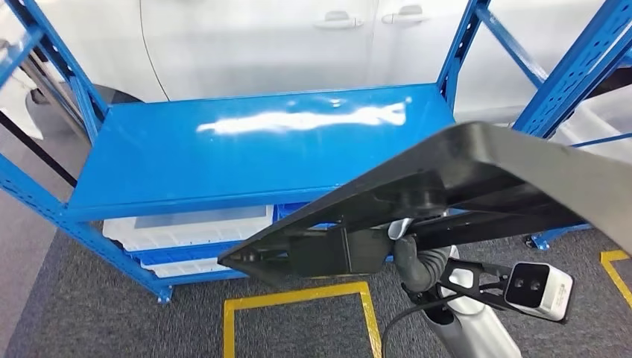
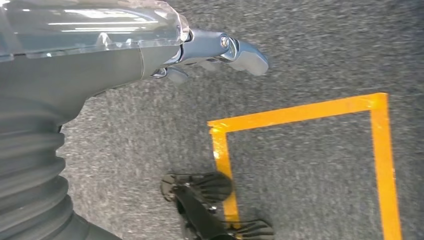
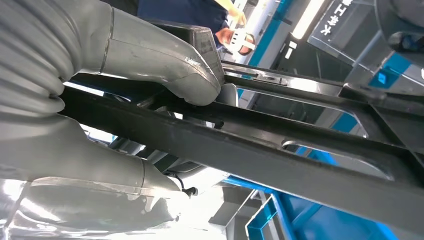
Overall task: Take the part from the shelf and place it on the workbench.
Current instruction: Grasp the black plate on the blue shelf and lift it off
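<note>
While the blue shelf (image 1: 246,149) spans the head view with its glossy upper deck bare of parts, a white car (image 1: 298,37) stands just behind it and white trays (image 1: 190,227) sit on the lower level; grey carpet (image 1: 89,313) covers the floor in front, marked with a yellow tape square (image 1: 298,298); the long black part (image 1: 477,179) hangs clear of the shelf, slanting across the right half of the view from a pointed low end near the tape to a broad end running off the right edge; in the right wrist view the part (image 3: 280,155) shows as dark ribbed bars crossing the picture; the right hand (image 1: 414,257) grips it from below, thumb (image 3: 170,65) pressed on one side of a bar and the rest of the hand on the other; a person's hands and dark top, probably blurred by motion, show beyond the part; the left hand (image 2: 210,52) hangs over the carpet (image 2: 310,50) beside a yellow tape corner (image 2: 300,112), holding nothing, its fingers loosely apart.
</note>
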### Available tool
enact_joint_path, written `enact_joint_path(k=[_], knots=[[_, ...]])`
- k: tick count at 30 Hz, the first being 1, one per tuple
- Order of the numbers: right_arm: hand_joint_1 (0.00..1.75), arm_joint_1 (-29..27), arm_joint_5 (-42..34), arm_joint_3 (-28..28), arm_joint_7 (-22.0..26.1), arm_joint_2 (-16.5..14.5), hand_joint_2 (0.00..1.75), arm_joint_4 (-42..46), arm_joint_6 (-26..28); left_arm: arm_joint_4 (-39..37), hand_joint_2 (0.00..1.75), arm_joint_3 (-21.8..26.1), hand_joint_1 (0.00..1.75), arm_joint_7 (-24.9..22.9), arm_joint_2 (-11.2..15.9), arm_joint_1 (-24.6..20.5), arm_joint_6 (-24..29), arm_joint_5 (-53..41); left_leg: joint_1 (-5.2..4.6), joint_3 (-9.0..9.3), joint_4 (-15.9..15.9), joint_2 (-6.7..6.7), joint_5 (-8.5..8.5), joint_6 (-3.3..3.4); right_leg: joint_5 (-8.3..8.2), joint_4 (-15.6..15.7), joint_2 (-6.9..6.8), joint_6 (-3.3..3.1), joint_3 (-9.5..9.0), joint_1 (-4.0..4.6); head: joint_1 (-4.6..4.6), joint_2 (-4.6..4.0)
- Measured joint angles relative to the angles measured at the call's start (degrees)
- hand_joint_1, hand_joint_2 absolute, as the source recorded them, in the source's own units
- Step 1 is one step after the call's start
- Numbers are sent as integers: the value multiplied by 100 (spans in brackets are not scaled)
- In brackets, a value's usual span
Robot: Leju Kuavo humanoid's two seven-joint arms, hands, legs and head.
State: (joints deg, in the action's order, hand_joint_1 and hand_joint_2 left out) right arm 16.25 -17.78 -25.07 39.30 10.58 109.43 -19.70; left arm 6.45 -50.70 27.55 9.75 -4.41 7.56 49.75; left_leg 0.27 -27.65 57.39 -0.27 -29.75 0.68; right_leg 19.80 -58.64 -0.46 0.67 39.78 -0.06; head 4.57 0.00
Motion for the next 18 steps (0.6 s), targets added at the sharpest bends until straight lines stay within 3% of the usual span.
enact_joint_path(k=[1,2,4,5,6,7,8,9,11,13,15,16,18], knots=[[175,21,-59,26,-16,72,175,-1,44,0,175,-4,0,-45,-13,-6,14,0,12,-65,-11,12,76,43,163,-105,11,34,58,-8,-1,0],[175,63,-142,45,-46,161,175,-2,108,0,175,-11,0,-84,-24,-16,25,0,22,-142,-17,27,155,79,433,-320,21,65,143,-19,-1,0],[175,196,-369,56,-135,365,175,-3,288,0,175,-32,0,-145,-36,-27,44,0,19,-315,-11,42,300,117,1033,-1029,27,114,325,-41,-1,0],[175,271,-504,55,-177,489,175,-3,381,0,175,-42,0,-162,-38,-29,48,0,17,-410,-4,46,375,118,1162,-1378,27,133,370,-50,-1,0],[175,333,-647,54,-207,621,175,-3,464,0,175,-50,0,-172,-39,-30,48,0,16,-508,5,47,449,113,1145,-1608,27,146,350,-58,-1,0],[175,380,-788,54,-223,757,175,-1,533,0,175,-55,0,-179,-39,-27,44,0,16,-610,16,47,518,105,1014,-1660,27,150,239,-64,-1,0],[175,408,-912,53,-230,886,175,7,579,0,175,-57,0,-182,-39,-22,41,0,16,-702,28,45,583,94,852,-1509,27,143,26,-69,-1,0],[175,422,-1003,52,-230,996,175,22,607,0,175,-59,0,-185,-39,-17,39,0,16,-771,42,42,635,80,746,-1216,28,127,-255,-70,-1,0],[175,424,-1091,52,-214,1174,175,82,626,0,175,-59,0,-189,-45,-2,46,0,1,-862,65,32,728,32,853,-359,30,69,-923,-44,0,0],[175,389,-1057,50,-182,1274,175,134,621,0,175,-58,0,-203,-51,13,60,0,-3,-899,44,28,835,-38,1002,139,32,7,-1239,-5,1,0],[175,311,-943,40,-160,1303,175,155,611,-1,175,-59,0,-227,-60,31,74,0,5,-932,29,23,884,-105,915,196,14,-70,-1181,-9,1,0],[175,265,-888,34,-155,1307,175,168,602,-2,175,-60,0,-243,-73,42,81,0,8,-978,109,21,775,-130,856,209,-2,-119,-1132,-19,1,0],[175,183,-802,24,-138,1305,175,196,557,-2,175,-60,0,-272,-109,59,101,0,24,-1137,599,19,260,-164,728,217,-33,-198,-999,-26,0,0]])
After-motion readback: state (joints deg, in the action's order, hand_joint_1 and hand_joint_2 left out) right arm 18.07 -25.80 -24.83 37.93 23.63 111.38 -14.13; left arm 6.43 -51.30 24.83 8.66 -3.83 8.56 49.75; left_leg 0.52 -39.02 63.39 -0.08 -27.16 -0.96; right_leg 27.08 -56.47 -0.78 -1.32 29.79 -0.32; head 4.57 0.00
